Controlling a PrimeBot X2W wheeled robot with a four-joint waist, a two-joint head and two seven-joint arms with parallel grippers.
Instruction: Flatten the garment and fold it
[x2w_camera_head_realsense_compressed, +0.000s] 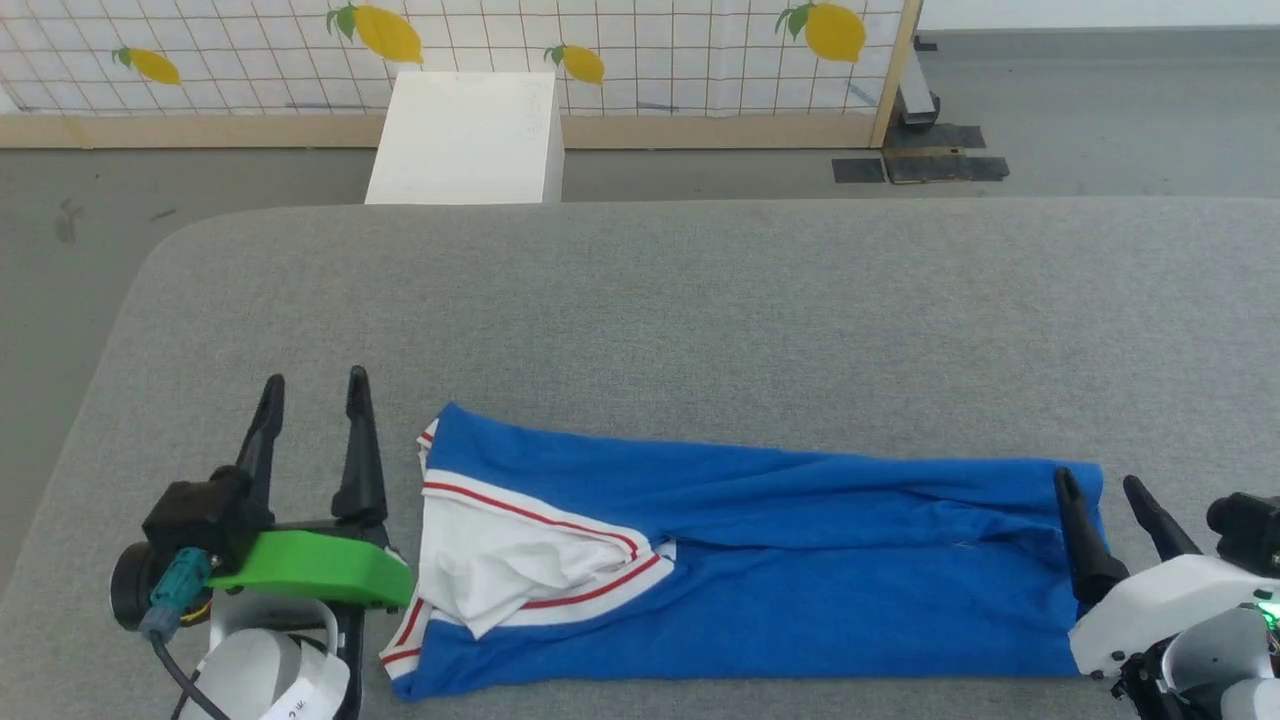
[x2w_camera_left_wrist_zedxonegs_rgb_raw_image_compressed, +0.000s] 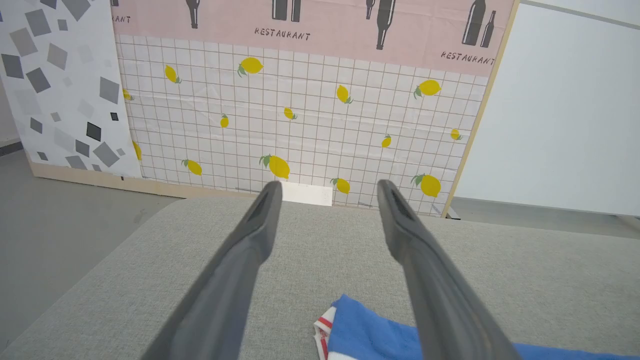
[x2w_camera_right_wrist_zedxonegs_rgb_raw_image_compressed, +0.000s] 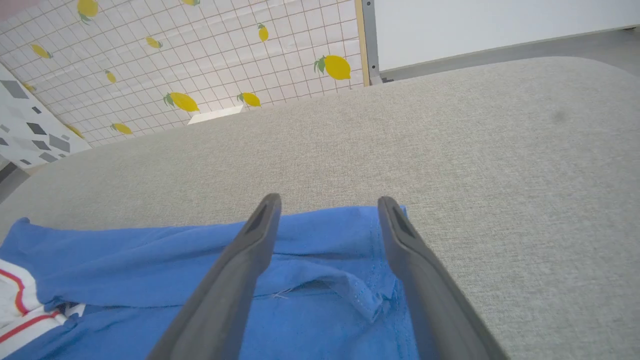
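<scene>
The garment (x2w_camera_head_realsense_compressed: 780, 560), a royal-blue jersey with white sleeves and red-striped trim, lies folded into a long band near the front of the grey surface (x2w_camera_head_realsense_compressed: 700, 300). Its white sleeve and collar end (x2w_camera_head_realsense_compressed: 500, 570) points left. My left gripper (x2w_camera_head_realsense_compressed: 312, 385) stands open just left of that end, fingers apart with nothing between them; its wrist view catches the garment's corner (x2w_camera_left_wrist_zedxonegs_rgb_raw_image_compressed: 360, 330). My right gripper (x2w_camera_head_realsense_compressed: 1098, 482) is open over the garment's right hem (x2w_camera_right_wrist_zedxonegs_rgb_raw_image_compressed: 325, 260), fingers spread above the blue cloth, holding nothing.
A white box (x2w_camera_head_realsense_compressed: 465, 135) stands on the floor beyond the surface's far edge. Behind it runs a lemon-patterned panel (x2w_camera_head_realsense_compressed: 600, 50) with a wooden base. Dark tape patches (x2w_camera_head_realsense_compressed: 920, 160) mark the grey floor at the back right. Bare grey surface stretches behind the garment.
</scene>
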